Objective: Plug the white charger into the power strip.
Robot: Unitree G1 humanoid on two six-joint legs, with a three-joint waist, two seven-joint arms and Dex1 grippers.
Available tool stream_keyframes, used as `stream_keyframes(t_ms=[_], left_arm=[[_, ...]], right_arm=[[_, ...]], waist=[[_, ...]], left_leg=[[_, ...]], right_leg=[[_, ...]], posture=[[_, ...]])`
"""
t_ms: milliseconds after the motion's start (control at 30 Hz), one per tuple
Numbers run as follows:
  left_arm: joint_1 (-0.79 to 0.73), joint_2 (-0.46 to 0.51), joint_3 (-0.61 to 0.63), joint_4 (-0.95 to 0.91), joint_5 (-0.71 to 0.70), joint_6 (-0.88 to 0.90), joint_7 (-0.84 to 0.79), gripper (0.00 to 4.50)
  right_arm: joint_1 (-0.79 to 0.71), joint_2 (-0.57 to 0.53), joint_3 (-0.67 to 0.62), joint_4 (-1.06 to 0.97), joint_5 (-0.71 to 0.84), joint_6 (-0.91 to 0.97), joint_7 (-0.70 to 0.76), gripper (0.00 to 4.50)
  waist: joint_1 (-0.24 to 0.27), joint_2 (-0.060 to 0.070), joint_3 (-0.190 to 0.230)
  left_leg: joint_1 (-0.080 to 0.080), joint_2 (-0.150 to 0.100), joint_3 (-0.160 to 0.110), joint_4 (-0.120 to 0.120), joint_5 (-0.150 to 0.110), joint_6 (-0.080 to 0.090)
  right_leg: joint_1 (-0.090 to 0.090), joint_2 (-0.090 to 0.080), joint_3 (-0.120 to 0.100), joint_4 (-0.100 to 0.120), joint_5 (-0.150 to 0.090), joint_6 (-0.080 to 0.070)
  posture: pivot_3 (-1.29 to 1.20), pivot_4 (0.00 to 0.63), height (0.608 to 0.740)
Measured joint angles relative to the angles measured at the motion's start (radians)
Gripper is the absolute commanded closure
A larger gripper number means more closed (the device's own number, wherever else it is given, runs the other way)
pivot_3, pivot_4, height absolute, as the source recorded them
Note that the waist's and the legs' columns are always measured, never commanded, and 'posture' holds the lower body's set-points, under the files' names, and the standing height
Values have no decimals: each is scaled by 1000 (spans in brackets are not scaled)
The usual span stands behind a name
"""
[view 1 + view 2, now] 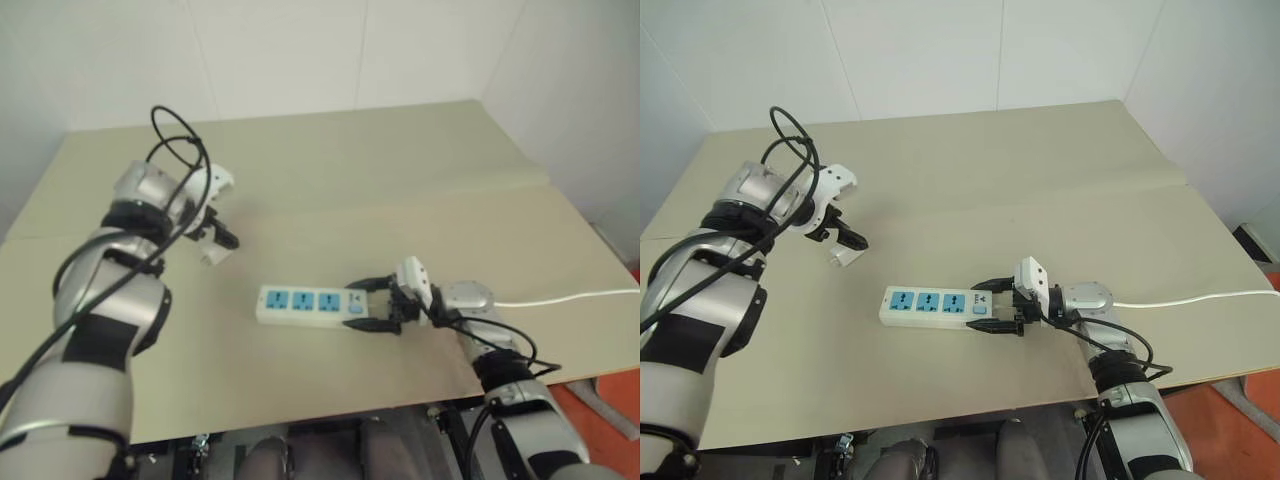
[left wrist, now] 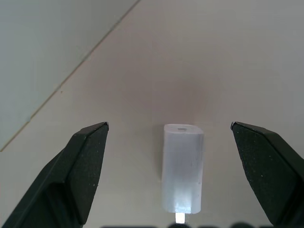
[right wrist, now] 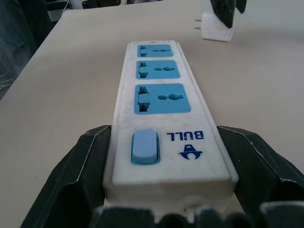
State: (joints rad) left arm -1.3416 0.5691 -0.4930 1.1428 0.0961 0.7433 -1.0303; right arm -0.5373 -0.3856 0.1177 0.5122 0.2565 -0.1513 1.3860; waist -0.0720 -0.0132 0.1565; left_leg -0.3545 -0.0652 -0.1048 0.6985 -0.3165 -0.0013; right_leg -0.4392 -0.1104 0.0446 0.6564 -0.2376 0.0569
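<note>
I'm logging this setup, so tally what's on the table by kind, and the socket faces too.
White charger: 1
Power strip: 1
Blue socket faces on the strip: 3
Total on the table: 2 things

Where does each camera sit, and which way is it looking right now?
Head stereo pair: looks forward and down over the table; both arms show, power strip between the right gripper's fingers.
Left wrist: looks along the open left gripper at the charger lying between its fingers, untouched.
Right wrist: looks along the strip from its switch end; fingers flank it.
Shared: the right wrist view also catches the charger beyond the strip.
</note>
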Motion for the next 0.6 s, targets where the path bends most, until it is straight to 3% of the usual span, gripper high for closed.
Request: stream_keyframes(t_ms=[367, 600], left_arm=[[-1, -53, 69, 101, 72, -84, 36, 0], [-1, -69, 101, 121, 103, -88, 37, 2242]], right_arm=[[1, 3, 1, -1, -4, 0, -16, 1124], [4, 1, 1, -10, -7, 0, -20, 1124]], waist=[[0, -1, 0], [0, -1, 0]], left_leg=[[0, 0, 0, 2, 0, 0], [0, 0, 0, 2, 0, 0]], right_leg=[[0, 0, 0, 2, 0, 0], [0, 0, 0, 2, 0, 1]], posture=[[0, 150, 740], [0, 150, 740]])
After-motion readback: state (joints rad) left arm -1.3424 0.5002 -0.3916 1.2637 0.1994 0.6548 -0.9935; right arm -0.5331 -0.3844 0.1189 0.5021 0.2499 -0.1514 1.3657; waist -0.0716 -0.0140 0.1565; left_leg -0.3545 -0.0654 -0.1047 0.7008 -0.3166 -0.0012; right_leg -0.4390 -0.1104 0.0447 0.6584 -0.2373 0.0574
